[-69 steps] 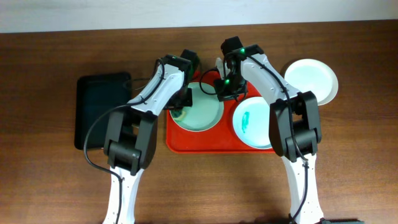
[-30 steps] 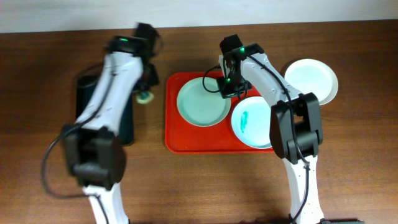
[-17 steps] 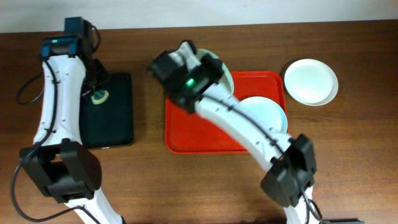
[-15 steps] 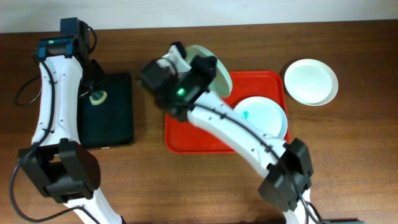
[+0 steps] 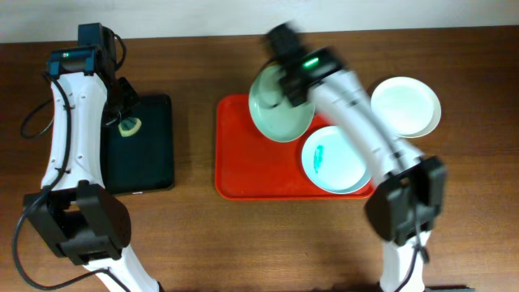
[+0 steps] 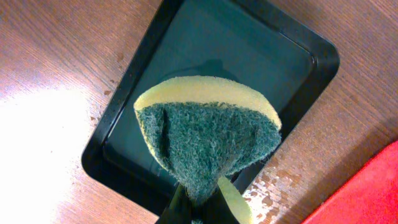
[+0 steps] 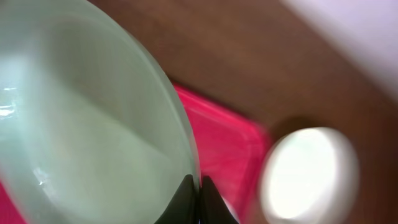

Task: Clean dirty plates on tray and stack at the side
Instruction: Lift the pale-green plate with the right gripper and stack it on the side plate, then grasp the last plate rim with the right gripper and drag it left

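Right fingers [image 7: 189, 191]: pinched closed on the rim of the mint plate [image 7: 93, 124], one finger on each face.
Mint plate: held off the surface over the far part of the red tray [image 5: 243, 174], its face looking clean and somewhat tilted in the overhead view.
Way to the stack: the white plate [image 5: 405, 105] lies on the table [image 5: 243, 243] just beyond the tray's right rim, to the right of the held plate and well apart from it. In the right wrist view it sits past the tray's corner, off to the fingers' right.
Nearer arm: the right arm, by a wide margin.
Judged next move: carry the mint plate rightward over the tray rim and level it onto the white plate.
Light blue plate [image 5: 336, 158]: flat on the tray's right half, a teal smear on it, not yet cleaned.
Left fingers [image 6: 179, 211]: closed on a folded green and yellow sponge [image 6: 208, 137], hanging over the black tray [image 6: 311, 56] at the table's left side, far from every plate.
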`<control>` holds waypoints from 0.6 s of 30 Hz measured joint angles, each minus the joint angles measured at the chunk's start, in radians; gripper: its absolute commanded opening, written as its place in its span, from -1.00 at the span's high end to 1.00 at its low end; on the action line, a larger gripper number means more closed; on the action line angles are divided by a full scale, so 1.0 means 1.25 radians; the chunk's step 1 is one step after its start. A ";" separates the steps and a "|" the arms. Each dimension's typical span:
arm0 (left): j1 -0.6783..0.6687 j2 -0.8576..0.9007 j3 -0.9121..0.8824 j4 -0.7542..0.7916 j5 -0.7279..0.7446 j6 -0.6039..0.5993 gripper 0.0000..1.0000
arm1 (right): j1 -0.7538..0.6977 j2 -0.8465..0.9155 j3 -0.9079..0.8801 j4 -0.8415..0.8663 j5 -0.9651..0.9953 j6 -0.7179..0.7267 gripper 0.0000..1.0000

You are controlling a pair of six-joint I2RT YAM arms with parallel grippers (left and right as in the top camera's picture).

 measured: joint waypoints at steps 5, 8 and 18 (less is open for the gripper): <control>0.000 0.000 0.000 0.000 0.002 0.000 1.00 | -0.324 0.000 -0.033 -0.008 -0.370 0.031 0.92; 0.000 0.000 0.000 0.000 0.008 0.000 1.00 | -0.481 0.001 -0.115 0.032 -0.432 0.065 0.92; 0.000 0.000 -0.002 0.012 0.013 0.000 1.00 | -0.750 0.005 -0.301 0.243 -0.469 0.213 0.88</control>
